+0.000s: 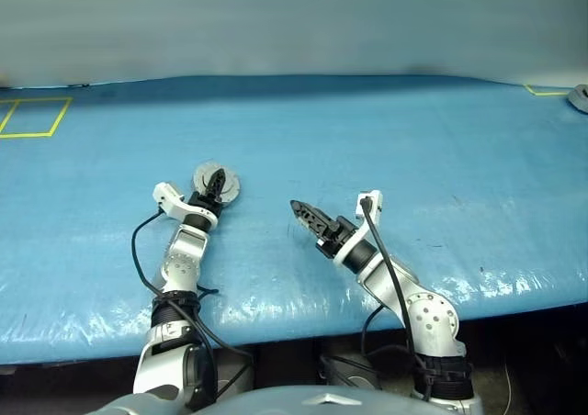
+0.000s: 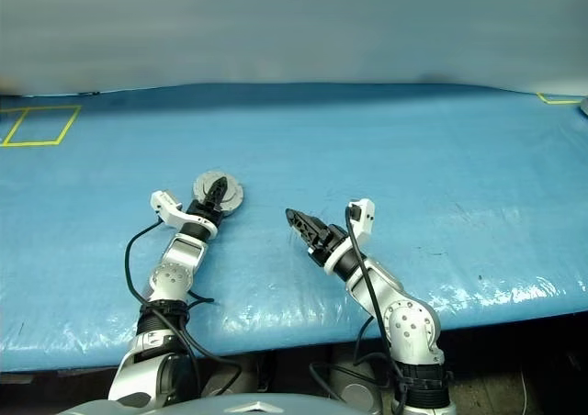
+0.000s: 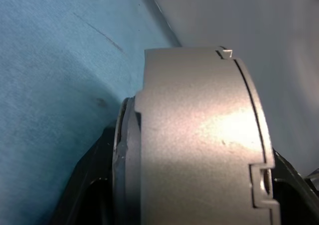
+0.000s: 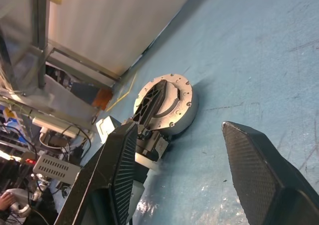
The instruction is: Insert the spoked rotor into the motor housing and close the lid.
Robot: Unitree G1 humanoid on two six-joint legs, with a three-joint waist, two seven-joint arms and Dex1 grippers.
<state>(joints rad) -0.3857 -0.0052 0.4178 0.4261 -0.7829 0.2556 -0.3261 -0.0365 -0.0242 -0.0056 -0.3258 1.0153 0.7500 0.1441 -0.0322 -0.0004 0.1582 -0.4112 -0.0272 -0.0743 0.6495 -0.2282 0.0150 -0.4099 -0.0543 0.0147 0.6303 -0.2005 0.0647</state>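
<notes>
Gripping: my left hand [image 2: 217, 193] is clamped across a round silver-grey metal assembly [image 1: 217, 184], one black finger lying over its top face, the other hidden beneath or behind it.
Assembly: the plain grey disc with small holes round its rim, which I take for the lid [image 4: 167, 98], sits on the deeper silver-rimmed motor housing [image 3: 199, 150]; the left wrist view shows the housing's notched side wall close up.
Rotor: I see no spoked wheel loose anywhere, so I judge it already sits inside, though nothing lets me look in.
Why held so: the grip spans face to base, which would press lid and cup together while the unit rests on or just over the blue sheet-covered counter [image 1: 386, 140].
Right hand: my right hand [image 1: 308, 215] hangs spread and holding nothing, well apart from the assembly, its fingers aimed toward it.
Judgement: closing looks nearly done; a skewed lid is the risk.
Surroundings: yellow tape outline [image 1: 35, 117] lies at the counter's far left.
</notes>
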